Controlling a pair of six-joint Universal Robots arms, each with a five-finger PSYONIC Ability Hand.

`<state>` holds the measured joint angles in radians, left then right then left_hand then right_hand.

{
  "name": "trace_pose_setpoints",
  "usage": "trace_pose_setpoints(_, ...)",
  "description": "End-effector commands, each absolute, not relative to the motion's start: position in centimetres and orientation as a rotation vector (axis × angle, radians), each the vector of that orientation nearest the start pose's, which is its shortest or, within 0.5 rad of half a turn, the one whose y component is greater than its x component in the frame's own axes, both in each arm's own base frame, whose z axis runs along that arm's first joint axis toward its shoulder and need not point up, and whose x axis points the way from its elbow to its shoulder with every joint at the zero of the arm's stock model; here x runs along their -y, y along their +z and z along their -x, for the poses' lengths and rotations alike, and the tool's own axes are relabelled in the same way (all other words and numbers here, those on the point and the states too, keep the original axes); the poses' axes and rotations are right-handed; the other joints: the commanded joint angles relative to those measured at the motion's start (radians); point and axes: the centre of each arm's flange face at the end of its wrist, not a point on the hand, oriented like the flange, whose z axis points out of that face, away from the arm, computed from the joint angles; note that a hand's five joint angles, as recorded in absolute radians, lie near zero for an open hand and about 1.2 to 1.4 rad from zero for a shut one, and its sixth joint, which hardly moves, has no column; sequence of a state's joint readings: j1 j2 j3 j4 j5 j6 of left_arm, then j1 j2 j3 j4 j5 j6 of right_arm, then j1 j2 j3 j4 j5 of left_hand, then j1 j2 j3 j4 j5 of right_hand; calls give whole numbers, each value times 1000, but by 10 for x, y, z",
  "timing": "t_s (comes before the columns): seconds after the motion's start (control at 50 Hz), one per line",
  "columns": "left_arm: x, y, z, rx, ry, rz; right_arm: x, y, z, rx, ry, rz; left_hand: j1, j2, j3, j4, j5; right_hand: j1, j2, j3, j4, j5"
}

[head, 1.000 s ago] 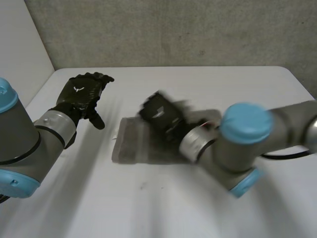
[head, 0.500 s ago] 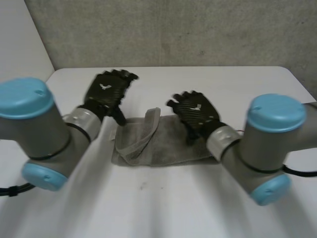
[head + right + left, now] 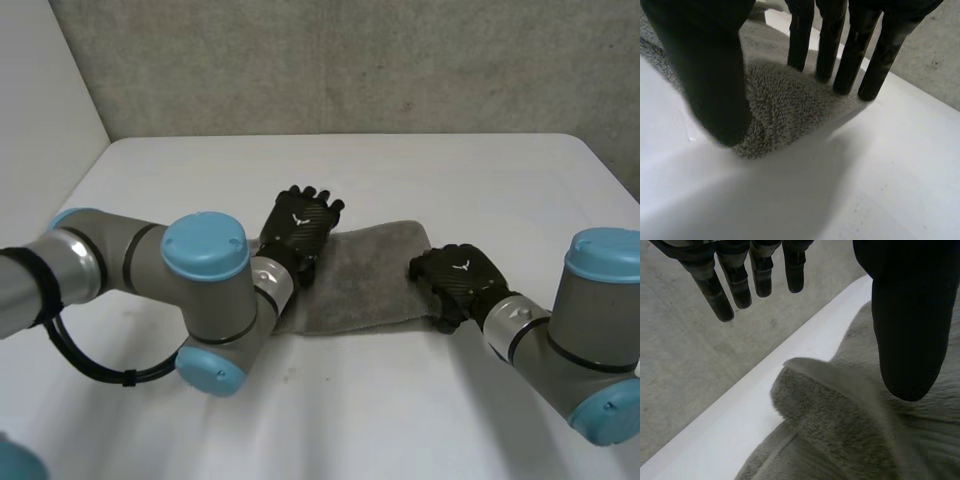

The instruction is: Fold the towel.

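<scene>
towel (image 3: 370, 275) end hidden under left hand (image 3: 300, 228), opposite corner seemingly covered by right hand (image 3: 458, 278)

Head cam looks down; wrist cams close-up, all share towel (image 3: 370, 275).

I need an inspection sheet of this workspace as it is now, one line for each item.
surface: white table, towel lying near its middle.
job's things: grey towel, mostly flat, a raised fold at its left end.
clutter: nothing seen.
robot hands: left robot hand open, fingers straight over the towel's left end; right robot hand pinches the towel at its right edge.
cables: nothing seen on the towel.
surroundings: grey wall behind the table.
</scene>
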<state>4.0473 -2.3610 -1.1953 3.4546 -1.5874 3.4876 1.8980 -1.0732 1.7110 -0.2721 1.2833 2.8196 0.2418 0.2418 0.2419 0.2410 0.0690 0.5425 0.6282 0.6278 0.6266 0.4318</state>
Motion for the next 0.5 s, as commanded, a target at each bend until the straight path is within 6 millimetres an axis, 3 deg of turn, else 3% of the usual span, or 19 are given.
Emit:
trace_pose_setpoints(0.02, 302, 143, 366, -2166, -2185, -979, 271, 128, -259, -2167, -1667, 987, 39, 39, 39, 40, 38, 702, 616, 617, 618, 638)
trace_pose_setpoints(0.04, 305, 144, 361, -2167, -2167, -940, 272, 128, -259, -2164, -1676, 993, 39, 39, 39, 40, 38, 852, 767, 767, 768, 788)
trace_pose_setpoints(0.12, 302, 153, 355, -2158, -2166, -908, 272, 132, -259, -2152, -1711, 1013, 36, 36, 36, 37, 35, 854, 768, 769, 770, 790)
trace_pose_setpoints(0.26, 270, 161, 340, -2199, -2107, -958, 273, 135, -255, -2185, -1767, 1097, 25, 25, 24, 25, 23, 854, 768, 769, 770, 790)
trace_pose_setpoints(0.34, 255, 170, 338, -2201, -2119, -980, 276, 152, -250, -2200, -1900, 1214, 16, 16, 16, 17, 14, 854, 768, 769, 770, 790)
trace_pose_setpoints(0.38, 242, 185, 336, -2181, -2158, -984, 278, 157, -248, -2205, -1936, 1270, 10, 10, 10, 11, 8, 854, 768, 769, 770, 790)
trace_pose_setpoints(0.5, 234, 203, 326, -2156, -2196, -956, 283, 185, -258, -2110, -2087, 1419, 1, 1, 1, 2, -1, 854, 768, 769, 770, 790)
